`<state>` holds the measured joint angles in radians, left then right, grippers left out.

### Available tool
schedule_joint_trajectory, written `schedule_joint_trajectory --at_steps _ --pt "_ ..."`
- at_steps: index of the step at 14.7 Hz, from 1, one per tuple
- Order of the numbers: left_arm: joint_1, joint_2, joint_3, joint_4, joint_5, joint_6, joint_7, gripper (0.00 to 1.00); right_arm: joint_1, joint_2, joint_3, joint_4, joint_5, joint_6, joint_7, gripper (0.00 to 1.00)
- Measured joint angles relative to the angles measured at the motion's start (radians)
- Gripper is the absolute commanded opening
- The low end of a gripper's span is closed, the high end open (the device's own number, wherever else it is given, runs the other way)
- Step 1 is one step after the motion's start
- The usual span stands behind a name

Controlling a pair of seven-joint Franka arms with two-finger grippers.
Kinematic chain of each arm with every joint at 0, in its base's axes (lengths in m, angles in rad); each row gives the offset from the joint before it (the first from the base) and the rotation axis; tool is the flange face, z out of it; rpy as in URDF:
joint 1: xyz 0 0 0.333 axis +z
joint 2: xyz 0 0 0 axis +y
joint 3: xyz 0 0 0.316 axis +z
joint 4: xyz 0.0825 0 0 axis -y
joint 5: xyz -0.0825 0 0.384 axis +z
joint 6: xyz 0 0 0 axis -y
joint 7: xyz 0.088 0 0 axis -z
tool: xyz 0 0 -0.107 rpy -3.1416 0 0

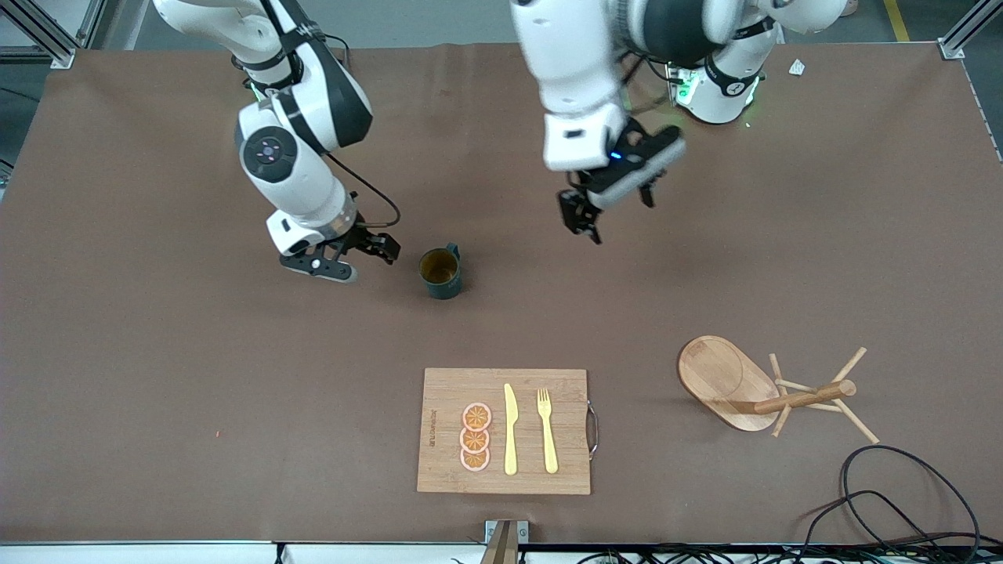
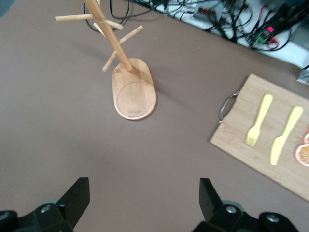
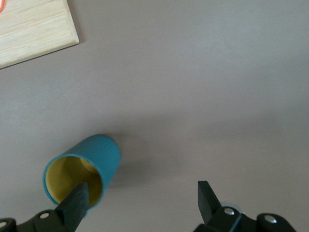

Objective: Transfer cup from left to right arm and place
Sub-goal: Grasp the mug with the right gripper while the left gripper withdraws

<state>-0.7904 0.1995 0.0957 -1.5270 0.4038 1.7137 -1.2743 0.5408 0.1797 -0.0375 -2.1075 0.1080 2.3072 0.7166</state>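
Note:
The dark teal cup (image 1: 440, 272) stands upright on the brown table, handle toward the robots' bases, yellowish inside showing. My right gripper (image 1: 367, 254) is open and empty, higher than the cup and off to the side toward the right arm's end of the table, with a small gap between them. In the right wrist view the cup (image 3: 104, 154) lies just past one of my fingertips (image 3: 77, 200), outside the open right gripper (image 3: 142, 195). My left gripper (image 1: 615, 207) is open and empty, up over bare table toward the left arm's end; the left wrist view shows it (image 2: 144, 193) over bare table.
A wooden cutting board (image 1: 447, 392) with a yellow knife (image 1: 510, 429), a fork (image 1: 547, 429) and orange slices (image 1: 475, 436) lies nearer the front camera. A wooden mug tree (image 1: 783, 395) stands upright toward the left arm's end. Cables (image 1: 901, 501) run along the front edge.

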Motion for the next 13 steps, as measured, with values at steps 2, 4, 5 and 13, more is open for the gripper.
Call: schedule_joint_trajectory --at_steps 2,4,5,13 --pt "0.103 -0.041 0.001 0.002 -0.059 -0.018 0.177 1.0 0.023 0.039 0.0 0.0 0.0 0.05 0.041 1.0" --pt "0.198 -0.077 0.001 0.016 -0.119 -0.044 0.349 1.0 0.038 0.076 0.0 0.0 0.0 0.096 0.061 0.99" --pt "0.243 -0.09 0.002 0.029 -0.158 -0.06 0.42 1.0 0.047 0.092 0.0 0.001 0.0 0.12 0.072 0.98" --pt "0.549 -0.133 -0.008 0.072 -0.387 -0.154 0.912 1.0 0.114 0.178 0.0 0.002 0.0 0.215 0.113 0.74"
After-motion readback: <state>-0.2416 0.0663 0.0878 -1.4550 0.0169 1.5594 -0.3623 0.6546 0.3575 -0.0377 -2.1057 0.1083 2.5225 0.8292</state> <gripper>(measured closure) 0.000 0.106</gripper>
